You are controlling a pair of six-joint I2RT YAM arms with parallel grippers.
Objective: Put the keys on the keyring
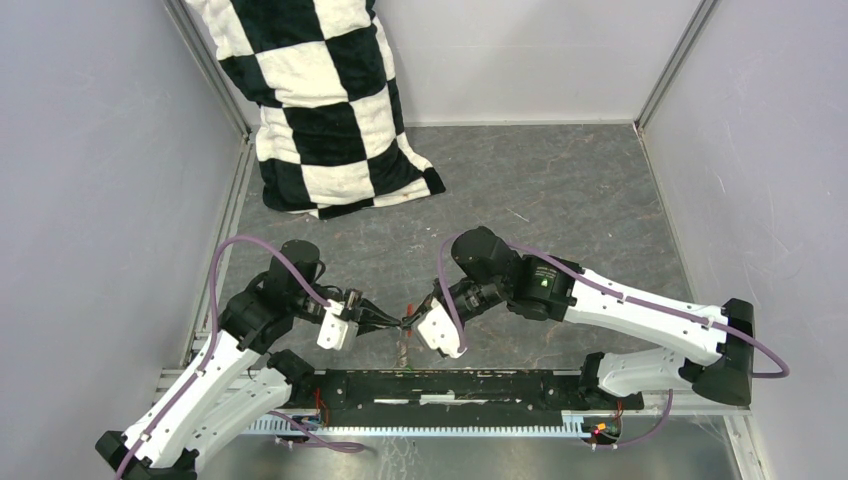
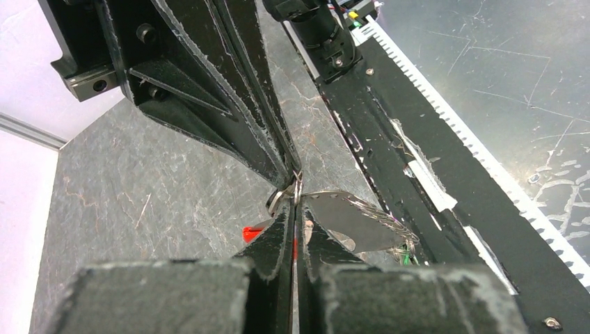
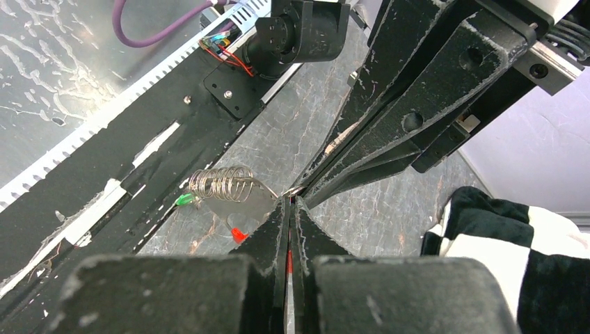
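My two grippers meet tip to tip well above the grey table. The left gripper is shut on the keyring, with a red sliver showing between its jaws. The right gripper is also shut on it from the other side, red between its jaws too. The red plastic piece sticks out below. A grey strip dangles with a wire coil. A bright green tag hangs at the coil's end. The black-tagged key is not visible.
A black-and-white checkered cloth lies at the back left against the wall. The black base rail runs along the near edge just below the grippers. Grey walls close in the left, right and back.
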